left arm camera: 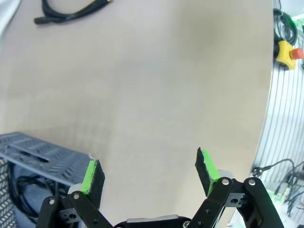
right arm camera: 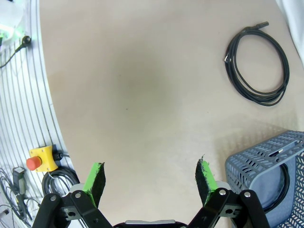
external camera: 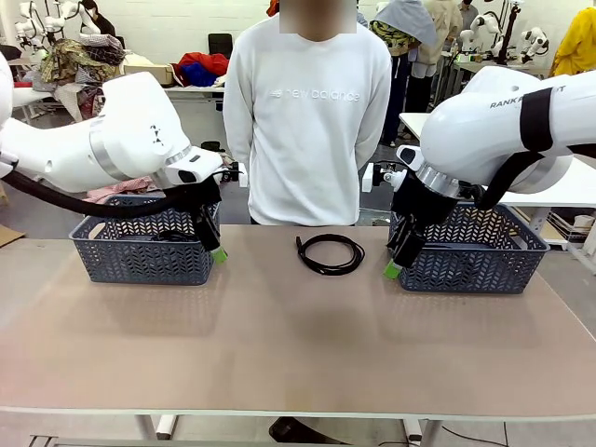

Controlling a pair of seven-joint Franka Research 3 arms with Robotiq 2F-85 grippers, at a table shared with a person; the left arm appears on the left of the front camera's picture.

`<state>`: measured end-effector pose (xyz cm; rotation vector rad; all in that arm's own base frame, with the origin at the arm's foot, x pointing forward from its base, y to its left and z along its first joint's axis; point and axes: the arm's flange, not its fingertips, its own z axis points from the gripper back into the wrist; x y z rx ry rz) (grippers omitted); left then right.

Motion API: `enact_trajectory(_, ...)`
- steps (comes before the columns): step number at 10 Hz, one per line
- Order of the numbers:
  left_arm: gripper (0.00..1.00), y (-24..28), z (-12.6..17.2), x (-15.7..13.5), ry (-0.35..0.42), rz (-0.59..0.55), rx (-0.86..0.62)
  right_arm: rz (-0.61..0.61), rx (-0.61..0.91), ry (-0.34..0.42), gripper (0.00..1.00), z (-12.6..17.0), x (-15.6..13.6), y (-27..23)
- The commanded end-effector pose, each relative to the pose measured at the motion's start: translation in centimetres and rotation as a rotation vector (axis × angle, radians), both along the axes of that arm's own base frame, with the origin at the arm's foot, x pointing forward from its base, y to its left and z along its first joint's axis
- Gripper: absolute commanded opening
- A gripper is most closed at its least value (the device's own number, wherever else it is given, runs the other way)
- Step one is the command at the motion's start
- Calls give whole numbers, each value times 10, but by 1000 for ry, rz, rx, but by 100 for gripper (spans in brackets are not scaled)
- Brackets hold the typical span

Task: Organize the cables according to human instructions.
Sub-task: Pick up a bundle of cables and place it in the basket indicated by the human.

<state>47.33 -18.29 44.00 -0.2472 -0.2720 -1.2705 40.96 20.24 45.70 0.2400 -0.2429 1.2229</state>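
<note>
Across a tan desk (external camera: 279,345), one coiled cable (external camera: 330,253) is left lying mid-desk before a standing person (external camera: 307,121). Both the left gripper (external camera: 216,251) and right gripper (external camera: 395,268) are held with jaws wide, empty, beside grey baskets (external camera: 140,261) where cords are already stowed. A pickup is judged next, once a basket is indicated; nothing blocks the reach.

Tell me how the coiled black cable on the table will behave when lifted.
The cable looks thin and loosely looped, so it would probably sag and uncoil. It is likely light. Its free end may dangle.
</note>
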Motion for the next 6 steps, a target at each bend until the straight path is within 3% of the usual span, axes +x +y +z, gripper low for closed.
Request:
enact_trajectory(1,100,-1,-7,-16,6,18,-33,-2,-1,-6,100,2,1,2)
enact_trajectory(6,100,-18,-23,-25,28,0,-10,-2,-1,-6,100,2,1,2)
